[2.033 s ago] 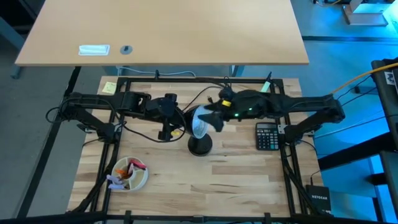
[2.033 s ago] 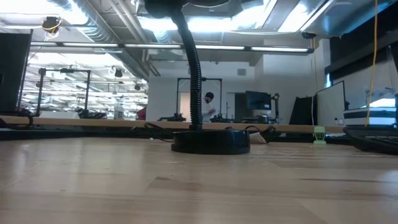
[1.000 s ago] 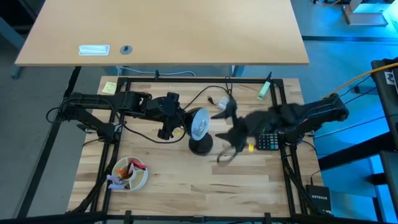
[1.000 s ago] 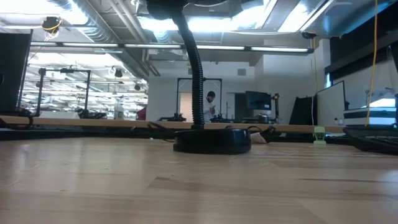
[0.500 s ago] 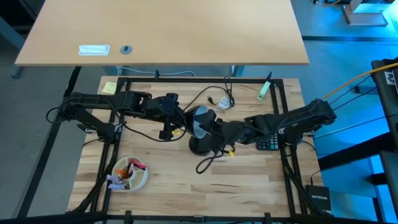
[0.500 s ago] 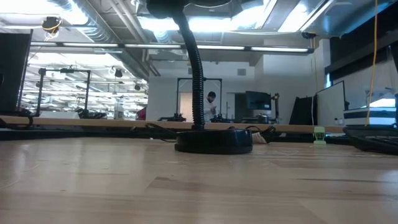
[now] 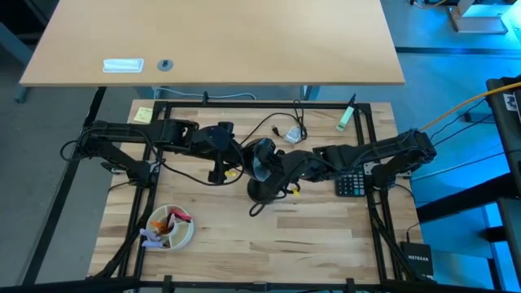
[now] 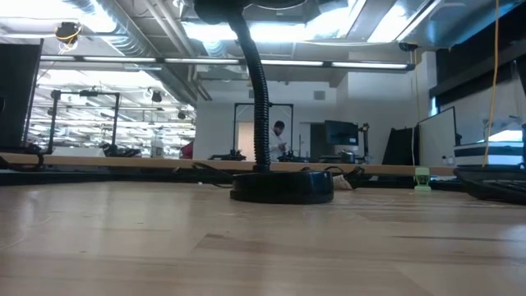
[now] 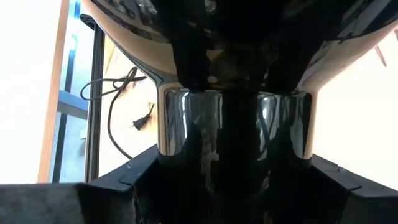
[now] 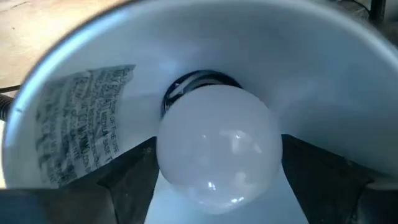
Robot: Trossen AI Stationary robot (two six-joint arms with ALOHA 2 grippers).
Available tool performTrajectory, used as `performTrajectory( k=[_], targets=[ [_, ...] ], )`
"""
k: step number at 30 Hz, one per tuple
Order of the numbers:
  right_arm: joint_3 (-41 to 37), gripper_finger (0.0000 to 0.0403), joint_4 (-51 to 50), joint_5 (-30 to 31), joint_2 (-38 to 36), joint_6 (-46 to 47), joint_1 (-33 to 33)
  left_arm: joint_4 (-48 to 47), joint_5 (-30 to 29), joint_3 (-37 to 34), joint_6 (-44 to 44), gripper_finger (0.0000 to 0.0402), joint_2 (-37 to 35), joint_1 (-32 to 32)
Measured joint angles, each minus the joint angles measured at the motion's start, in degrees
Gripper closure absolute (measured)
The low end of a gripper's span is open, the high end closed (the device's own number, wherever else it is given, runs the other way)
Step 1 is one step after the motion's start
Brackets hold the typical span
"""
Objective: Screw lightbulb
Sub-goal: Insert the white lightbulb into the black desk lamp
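Observation:
The black desk lamp stands mid-table on its round base (image 7: 262,192), which also shows in the low view (image 8: 281,186) with the gooseneck (image 8: 259,90) rising from it. Its shade (image 7: 262,156) opens toward the table's right. The white lightbulb (image 10: 217,146) sits inside the silvery shade (image 10: 81,124), its base end at the socket (image 10: 193,84). My right gripper (image 7: 275,165) reaches into the shade from the right and is closing on the bulb. My left gripper (image 7: 230,155) is shut on the lamp behind the shade. My left gripper pinches the lamp's shiny cylindrical socket housing (image 9: 186,124), just behind the shade, between its two fingers (image 9: 134,177). It comes slanting down from the table's left. The lamp stands on its base on the table. My right gripper is closing on the lightbulb's round globe (image 10: 168,155) at its widest part between its two fingers (image 10: 134,171). It comes from the table's right, pointing into the shade's mouth. The bulb's base end points at the socket; whether it sits in it does not show.
A black calculator (image 7: 350,179) lies right of the lamp under my right arm. A white bowl with small items (image 7: 171,226) sits near left. The lamp's cord and plug (image 7: 281,130) lie behind the lamp. A person (image 8: 278,140) stands far off in the room.
My right gripper has moved a little toward the table's left and the near edge, and a little down, at the lamp's shade. The lamp has stayed in my left gripper.

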Motion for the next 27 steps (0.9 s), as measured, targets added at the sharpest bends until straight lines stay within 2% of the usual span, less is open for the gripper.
performTrajectory(
  k=[6,11,16,27],
  targets=[
    [0.00,0.0136,0.60,-0.04,0.02,1.49,-0.33,-0.02,0.21,0.00,0.98,0.0152,-0.07,0.00],
    [-0.02,0.0148,0.68,-0.96,0.04,9.52,-0.35,-0.02,0.24,0.00,1.55,0.0152,-0.07,-0.02],
    [-0.02,0.0145,0.59,-3.86,0.04,26.80,-0.39,-0.02,0.29,-0.04,1.86,0.0152,-0.11,-0.02],
    [0.09,0.0147,0.93,-3.73,1.62,66.34,-0.70,0.04,-0.04,-0.01,1.70,0.0152,-0.15,-0.53]
  ],
)
